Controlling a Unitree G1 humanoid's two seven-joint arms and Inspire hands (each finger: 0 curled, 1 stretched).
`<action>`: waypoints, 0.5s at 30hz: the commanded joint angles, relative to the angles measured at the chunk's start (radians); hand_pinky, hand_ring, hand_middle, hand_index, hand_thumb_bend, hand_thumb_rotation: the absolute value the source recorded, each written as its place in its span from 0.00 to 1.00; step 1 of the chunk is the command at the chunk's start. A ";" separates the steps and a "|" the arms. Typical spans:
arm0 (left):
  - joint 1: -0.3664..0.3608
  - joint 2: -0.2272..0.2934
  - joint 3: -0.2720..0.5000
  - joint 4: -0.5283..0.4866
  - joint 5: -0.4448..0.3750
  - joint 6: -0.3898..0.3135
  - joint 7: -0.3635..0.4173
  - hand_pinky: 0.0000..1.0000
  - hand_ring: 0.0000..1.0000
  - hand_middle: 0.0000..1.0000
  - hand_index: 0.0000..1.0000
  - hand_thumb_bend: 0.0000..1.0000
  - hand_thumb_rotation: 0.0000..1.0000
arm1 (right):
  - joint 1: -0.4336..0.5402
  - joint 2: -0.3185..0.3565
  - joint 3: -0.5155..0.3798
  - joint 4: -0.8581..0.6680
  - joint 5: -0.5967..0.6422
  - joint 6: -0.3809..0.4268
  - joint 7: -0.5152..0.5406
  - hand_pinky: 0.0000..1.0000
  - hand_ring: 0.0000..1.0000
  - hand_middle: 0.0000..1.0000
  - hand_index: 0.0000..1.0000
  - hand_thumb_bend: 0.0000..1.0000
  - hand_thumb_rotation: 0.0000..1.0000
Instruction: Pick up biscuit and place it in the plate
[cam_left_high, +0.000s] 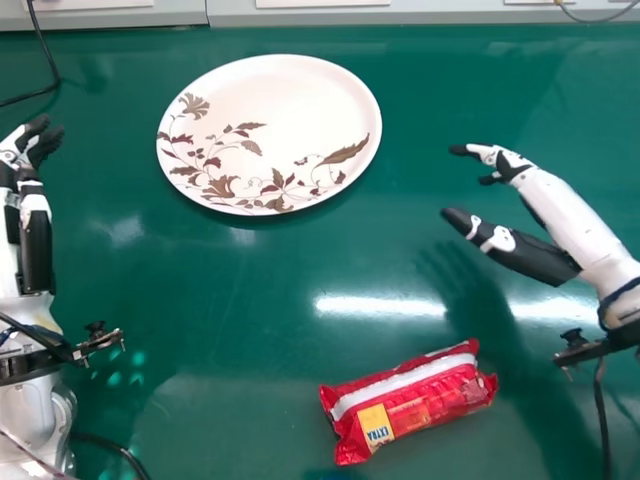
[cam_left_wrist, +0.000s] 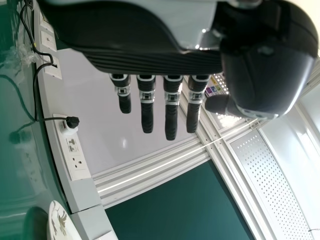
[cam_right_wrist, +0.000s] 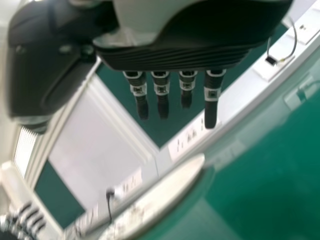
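The biscuit, a red packet (cam_left_high: 410, 398) with a white stripe and a yellow patch, lies near the front of the table. A white oval plate (cam_left_high: 270, 130) with brown leaf patterns stands toward the back; its edge also shows in the right wrist view (cam_right_wrist: 165, 200). My right hand (cam_left_high: 540, 255) is open above the table, right of the plate and behind and right of the packet; the right wrist view shows this hand (cam_right_wrist: 175, 55) with straight fingers. At the far left my left hand (cam_left_high: 32, 215) is open, well away from the packet, and appears in its wrist view (cam_left_wrist: 150, 60) with fingers extended.
The green table (cam_left_high: 230, 330) has a grey edge strip (cam_left_high: 420, 14) with sockets at its back. A black cable (cam_left_high: 48, 60) runs at the back left. Mounts with cables sit on both my forearms.
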 joint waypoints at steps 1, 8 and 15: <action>0.074 -0.053 -0.036 0.045 -0.011 -0.001 -0.007 0.93 0.85 0.83 0.86 0.02 0.00 | 0.054 -0.045 -0.017 -0.048 -0.006 -0.020 0.058 0.72 0.87 0.96 0.95 0.98 0.51; 0.086 -0.053 -0.033 0.005 -0.031 0.046 -0.026 0.97 0.86 0.84 0.86 0.03 0.00 | 0.111 -0.124 0.014 -0.056 -0.040 -0.127 0.170 0.81 0.93 0.97 0.99 1.00 0.55; 0.086 -0.045 -0.022 0.009 -0.023 0.043 -0.026 0.94 0.85 0.83 0.85 0.05 0.03 | 0.151 -0.139 0.014 -0.031 -0.083 -0.237 0.195 0.82 0.92 0.96 0.97 1.00 0.61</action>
